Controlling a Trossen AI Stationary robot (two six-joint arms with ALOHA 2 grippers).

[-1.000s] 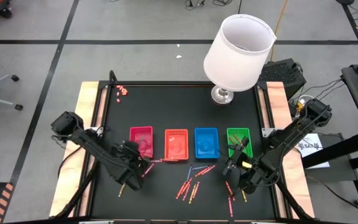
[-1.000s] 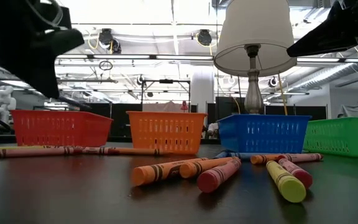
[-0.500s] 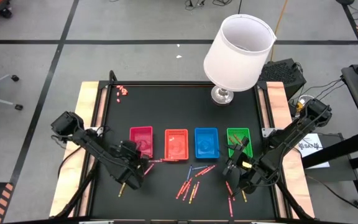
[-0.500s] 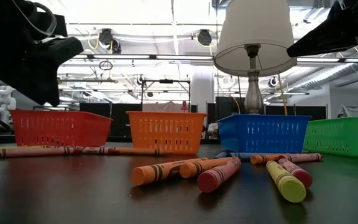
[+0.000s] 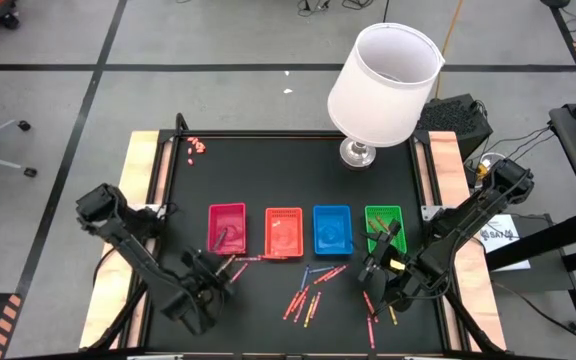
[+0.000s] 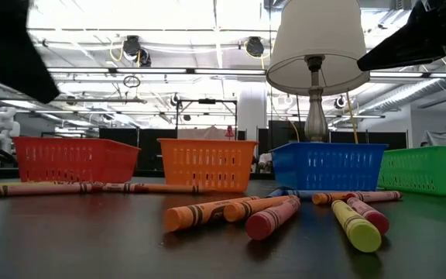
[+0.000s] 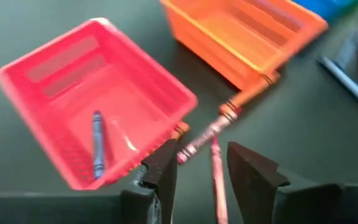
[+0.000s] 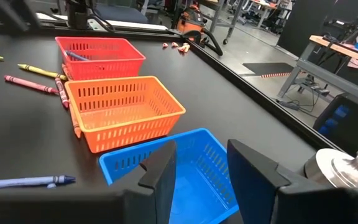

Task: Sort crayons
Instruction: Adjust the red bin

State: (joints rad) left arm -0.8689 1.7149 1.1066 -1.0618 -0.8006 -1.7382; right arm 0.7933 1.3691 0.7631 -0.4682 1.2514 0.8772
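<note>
Four trays stand in a row: red [image 5: 227, 227], orange [image 5: 284, 231], blue [image 5: 332, 228], green [image 5: 383, 225]. One blue crayon [image 7: 96, 140] lies on the red tray's floor [image 7: 61, 68]. Several crayons [image 5: 306, 300] lie loose on the table in front of the trays, and a few more [image 7: 201, 140] lie along the near walls of the red and orange trays. My left gripper [image 7: 201, 171] stands open in front of the red tray [image 5: 226, 270], above a pink crayon [image 7: 217, 180], holding nothing. My right gripper [image 8: 201, 168] waits open at the blue tray [image 8: 185, 180], beside the green one [image 5: 373, 258].
A lamp with a white shade [image 5: 383, 75] stands at the table's far right, its foot [image 5: 356, 152] behind the blue and green trays. Tiny pink bits [image 5: 197, 147] lie in the far left corner. Bare black table lies behind the trays and at the near left.
My left gripper has drawn back from above the red tray's near end toward the table's near edge and has turned. In the low view its dark bulk has slid out toward the upper left corner. The crayons on the table have stayed put.
</note>
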